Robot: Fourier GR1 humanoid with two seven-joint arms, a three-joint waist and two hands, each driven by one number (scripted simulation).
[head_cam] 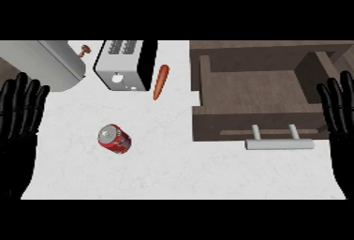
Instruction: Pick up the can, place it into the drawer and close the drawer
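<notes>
Head view of the counter. The can [114,138], red with a silver top, stands alone on the white counter [173,173], touched by neither hand. Taking the can as landmark: the drawer [259,101] lies to its right, pulled open, its dark wooden interior showing bare boards; the drawer's front panel sits level with the can, and its grey bar handle [279,144] projects from that panel toward the view's lower edge. Above the can and slightly to the right, a carrot [160,82] lies nearly upright in the view, just beside a silver toaster [124,65] that stands directly above the can. Up and to the left of the can is a curved grey metal appliance [52,63], with a small brown object [85,49] between it and the toaster, too small to identify. The left hand [21,105] rests at the view's left edge, left of and slightly above the can, fingers straight, pointing up and slightly spread, holding nothing. The right hand [339,105] rests at the right edge, well apart from the can, beyond the drawer, fingers likewise straight and holding nothing.
</notes>
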